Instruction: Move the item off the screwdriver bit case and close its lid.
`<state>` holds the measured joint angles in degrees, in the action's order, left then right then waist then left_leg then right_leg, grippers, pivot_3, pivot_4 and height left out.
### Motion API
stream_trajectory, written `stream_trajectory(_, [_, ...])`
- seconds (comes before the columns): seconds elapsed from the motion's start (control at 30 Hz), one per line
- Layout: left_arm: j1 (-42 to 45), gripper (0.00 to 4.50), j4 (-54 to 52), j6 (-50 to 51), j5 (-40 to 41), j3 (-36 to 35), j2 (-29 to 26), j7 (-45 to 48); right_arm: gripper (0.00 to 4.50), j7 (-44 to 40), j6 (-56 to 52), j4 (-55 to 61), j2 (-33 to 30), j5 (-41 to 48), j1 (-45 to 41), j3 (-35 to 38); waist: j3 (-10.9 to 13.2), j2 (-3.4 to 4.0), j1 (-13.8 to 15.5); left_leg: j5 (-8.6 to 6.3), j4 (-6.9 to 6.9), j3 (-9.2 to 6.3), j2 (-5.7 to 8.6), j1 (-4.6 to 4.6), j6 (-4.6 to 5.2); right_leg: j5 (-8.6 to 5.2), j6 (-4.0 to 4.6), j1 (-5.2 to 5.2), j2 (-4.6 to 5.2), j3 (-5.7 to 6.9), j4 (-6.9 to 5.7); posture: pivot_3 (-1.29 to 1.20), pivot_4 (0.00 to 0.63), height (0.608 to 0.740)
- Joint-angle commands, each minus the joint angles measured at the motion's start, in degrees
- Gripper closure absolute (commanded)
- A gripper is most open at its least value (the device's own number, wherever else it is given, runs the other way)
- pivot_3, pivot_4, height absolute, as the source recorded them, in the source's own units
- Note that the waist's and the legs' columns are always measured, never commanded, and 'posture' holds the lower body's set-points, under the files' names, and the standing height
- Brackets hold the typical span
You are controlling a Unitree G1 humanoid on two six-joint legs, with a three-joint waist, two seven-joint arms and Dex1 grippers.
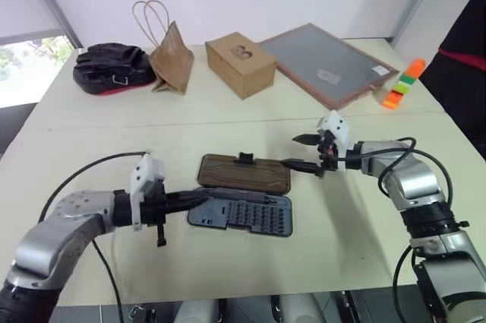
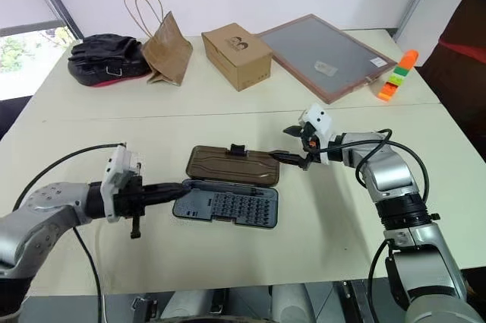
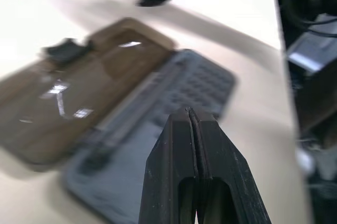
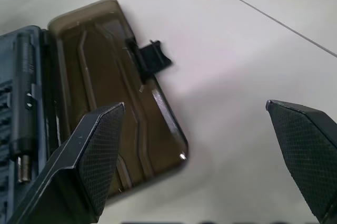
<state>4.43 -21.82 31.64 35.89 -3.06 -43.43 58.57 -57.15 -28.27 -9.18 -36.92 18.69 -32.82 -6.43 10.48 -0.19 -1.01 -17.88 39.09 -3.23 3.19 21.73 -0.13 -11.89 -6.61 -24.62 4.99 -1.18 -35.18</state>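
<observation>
Table (image 1: 319, 239) carries our work: the screwdriver bit case (image 1: 241, 214) lies open at its middle, the lid (image 1: 244, 173) folded flat behind the tray. Our left tool (image 1: 199, 200) is clenched empty at the tray's left end. Our right tool (image 1: 304, 153) is released, spread wide by the lid's right end.

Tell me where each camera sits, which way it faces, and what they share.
Head views: above, looking down at the table; both arms show.
Left wrist view: along the shut left tool, toward the screwdriver bit case.
Right wrist view: between the open right tool's fingers, at the lid.
All share the open case.
</observation>
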Motion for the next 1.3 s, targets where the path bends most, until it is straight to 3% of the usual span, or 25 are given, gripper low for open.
stream_trajectory(0.03, [2.7, 4.48, 0.7, -1.7, -2.7, 2.8, -0.2, 1.1, 0.00, 1.1, 1.0, 1.1, 0.7, -0.3, -1.6, 1.8, 0.0, -0.01, 0.0, 0.00, 0.00, 0.01, 0.00, 0.00, 0.00, 0.00, 0.00, 0.00, 0.01, -0.01, -0.01, 0.00, 0.150, 0.740])
stream_trajectory(0.17, [4.4, 4.48, 1.8, -2.3, -5.4, 5.8, -0.4, 1.6, 0.00, 2.0, 1.4, 0.5, 0.8, -1.0, -2.2, 1.9, 0.0, -0.01, 0.2, 0.00, 0.01, 0.00, 0.00, 0.01, 0.00, 0.00, 0.00, 0.01, 0.01, 0.00, -0.01, 0.00, 0.150, 0.740])
stream_trajectory(0.3, [0.9, 4.48, 6.4, -10.6, -13.7, 9.4, -2.3, 3.6, 0.00, 2.7, 1.5, -0.5, 1.0, -1.6, -3.2, 1.8, 0.0, 0.00, -0.1, 0.00, -0.04, 0.02, 0.00, 0.00, 0.00, 0.00, 0.00, -0.01, 0.01, -0.03, 0.02, 0.00, 0.150, 0.740])
stream_trajectory(0.53, [-1.0, 4.48, 11.6, -15.7, -18.2, 11.7, -0.3, 2.7, 0.00, 0.7, 1.1, -2.4, 1.5, -3.1, -4.9, -0.4, 0.0, 0.06, 0.3, 0.00, -0.05, 0.00, 0.00, -0.13, 0.00, -0.01, 0.01, 0.12, 0.04, -0.02, 0.02, 0.00, 0.150, 0.740])
stream_trajectory(1.0, [-3.0, 4.48, 13.9, -19.0, -18.7, 11.0, 3.7, 0.3, 0.00, -7.6, 1.4, -12.9, 3.0, -12.2, -10.4, -11.6, -0.1, 0.24, 0.2, 0.00, -0.06, 0.01, 0.00, -0.28, 0.00, -0.01, 0.01, 0.24, 0.04, -0.02, 0.00, 0.00, 0.150, 0.740])
stream_trajectory(1.1, [-3.5, 4.50, 12.4, -18.2, -18.2, 10.8, 4.2, -0.8, 0.90, -6.9, 3.3, -18.6, 4.6, -15.3, -11.9, -13.3, -0.2, 0.26, 0.0, 0.00, -0.05, 0.01, 0.00, -0.35, 0.00, 0.00, 0.01, 0.29, 0.04, -0.02, -0.01, 0.00, 0.150, 0.740])
stream_trajectory(1.3, [-4.7, 4.50, 10.2, -17.2, -17.8, 10.6, 4.3, -2.3, 4.08, -9.9, 9.6, -26.1, 6.1, -19.1, -14.4, -15.6, -0.6, 0.20, -0.1, 0.00, -0.06, -0.01, -0.01, -0.40, 0.00, -0.01, 0.01, 0.36, 0.02, -0.01, -0.01, 0.00, 0.150, 0.740])
